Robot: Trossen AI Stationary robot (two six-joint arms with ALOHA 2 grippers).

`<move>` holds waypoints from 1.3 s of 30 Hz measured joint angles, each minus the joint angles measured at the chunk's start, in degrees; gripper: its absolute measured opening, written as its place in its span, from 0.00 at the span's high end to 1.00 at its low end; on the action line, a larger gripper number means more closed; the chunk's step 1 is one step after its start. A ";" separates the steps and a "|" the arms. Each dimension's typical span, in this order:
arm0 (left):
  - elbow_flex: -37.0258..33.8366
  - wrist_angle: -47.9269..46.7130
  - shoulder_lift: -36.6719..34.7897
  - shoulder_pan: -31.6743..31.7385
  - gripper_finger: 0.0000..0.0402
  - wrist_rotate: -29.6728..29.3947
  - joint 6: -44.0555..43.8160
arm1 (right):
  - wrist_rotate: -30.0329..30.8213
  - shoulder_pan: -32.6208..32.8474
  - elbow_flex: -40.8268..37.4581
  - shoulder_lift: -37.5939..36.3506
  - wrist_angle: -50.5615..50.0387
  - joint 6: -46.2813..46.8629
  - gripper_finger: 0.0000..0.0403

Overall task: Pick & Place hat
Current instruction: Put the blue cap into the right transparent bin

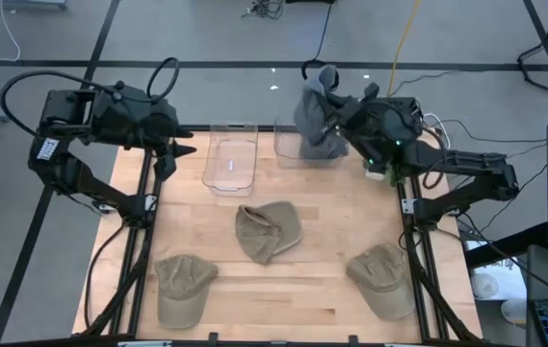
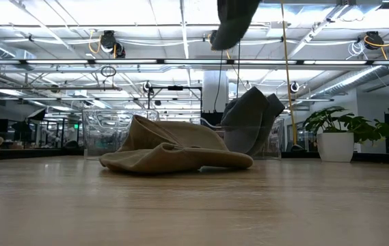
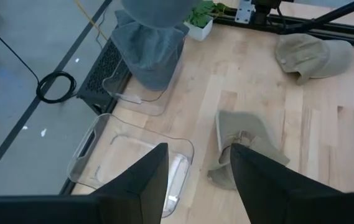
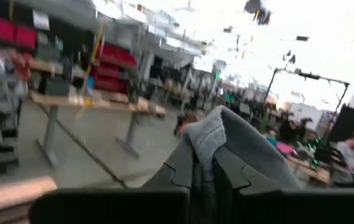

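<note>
I have the right gripper [image 1: 329, 123] clenched on the grey hat [image 1: 318, 120], which hangs from it well above the clear bin [image 1: 288, 145]. My left gripper [image 1: 172, 145] waits with fingers apart, the empty bin [image 1: 231, 159] just beyond it.

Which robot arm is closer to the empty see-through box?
Left. The left end effector hovers just beside the empty clear bin, at its left side. The right end effector is farther off, over the other bin, shut on the gray hat.
</note>
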 joint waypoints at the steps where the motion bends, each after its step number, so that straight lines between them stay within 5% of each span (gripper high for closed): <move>1: 0.00 0.00 0.00 0.00 0.55 0.00 0.00 | -0.03 -0.80 1.17 0.45 -2.99 0.61 0.98; 19: -0.02 0.00 0.02 0.00 0.55 -0.13 -0.96 | -14.13 -12.93 23.04 13.88 -40.66 12.68 0.98; 39: -0.02 -0.02 0.02 0.00 0.55 0.29 -1.71 | -12.32 -17.49 23.56 26.09 -43.78 26.53 0.98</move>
